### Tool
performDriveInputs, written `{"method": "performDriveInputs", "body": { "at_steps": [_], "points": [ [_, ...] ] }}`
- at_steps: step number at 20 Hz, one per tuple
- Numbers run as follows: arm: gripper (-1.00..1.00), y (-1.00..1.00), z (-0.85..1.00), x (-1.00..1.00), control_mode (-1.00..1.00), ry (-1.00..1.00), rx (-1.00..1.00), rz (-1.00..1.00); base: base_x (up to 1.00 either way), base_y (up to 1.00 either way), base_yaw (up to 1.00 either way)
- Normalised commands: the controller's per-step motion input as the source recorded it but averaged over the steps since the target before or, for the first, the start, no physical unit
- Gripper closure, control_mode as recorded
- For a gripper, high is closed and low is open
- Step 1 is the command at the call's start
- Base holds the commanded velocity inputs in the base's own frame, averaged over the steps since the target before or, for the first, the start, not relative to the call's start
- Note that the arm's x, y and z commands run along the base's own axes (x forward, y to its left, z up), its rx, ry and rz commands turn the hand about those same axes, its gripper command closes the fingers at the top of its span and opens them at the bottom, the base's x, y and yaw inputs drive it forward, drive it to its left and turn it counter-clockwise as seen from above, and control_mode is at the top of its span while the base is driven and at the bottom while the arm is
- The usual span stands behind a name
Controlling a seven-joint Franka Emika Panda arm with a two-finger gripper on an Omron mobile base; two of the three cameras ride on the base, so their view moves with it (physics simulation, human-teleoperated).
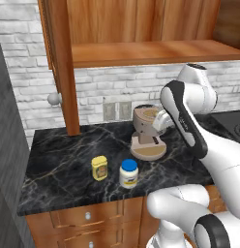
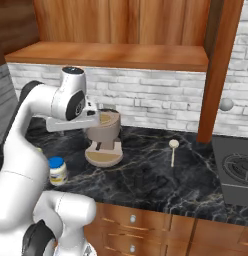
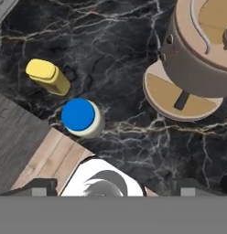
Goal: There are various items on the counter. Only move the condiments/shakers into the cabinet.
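On the black marble worktop, lower centre of the left base view, your white jar with blue lid and yellow label looks rigid, light and smooth-sided, so take it across the body below the lid. Left beside it, the smaller yellow squeeze bottle will likely give under pressure; grip its middle gently. Your end effector hangs above with fingers spread, holding nothing.

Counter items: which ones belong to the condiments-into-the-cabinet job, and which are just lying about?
Belong to the job:
- yellow squeeze bottle
- white jar with blue lid
- small black shaker
- cabinet, door open

Just lying about:
- tan coffee machine
- wooden spoon
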Motion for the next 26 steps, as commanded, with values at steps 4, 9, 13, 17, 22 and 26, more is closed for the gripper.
{"method": "performDriveInputs", "body": {
  "at_steps": [4,9,13,17,22,26],
  "points": [
    [-1.00,0.00,-0.46,-0.14,-1.00,0.00,0.04,0.54,0.00,0.00,0.00],
    [-1.00,-0.19,-0.53,-0.38,-1.00,-0.11,0.11,0.41,0.00,0.00,0.00],
    [-1.00,-0.56,-0.39,-0.39,-1.00,-0.29,0.39,0.22,0.00,0.00,0.00],
    [-1.00,-0.37,-0.33,-0.29,-1.00,-0.28,0.42,0.20,0.00,0.00,0.00],
    [-1.00,0.00,-0.10,-0.02,-1.00,-0.08,0.24,0.03,0.00,0.00,0.00],
    [-1.00,0.26,0.00,0.00,-1.00,0.00,0.00,0.07,0.00,0.00,0.00]
  ]
}}
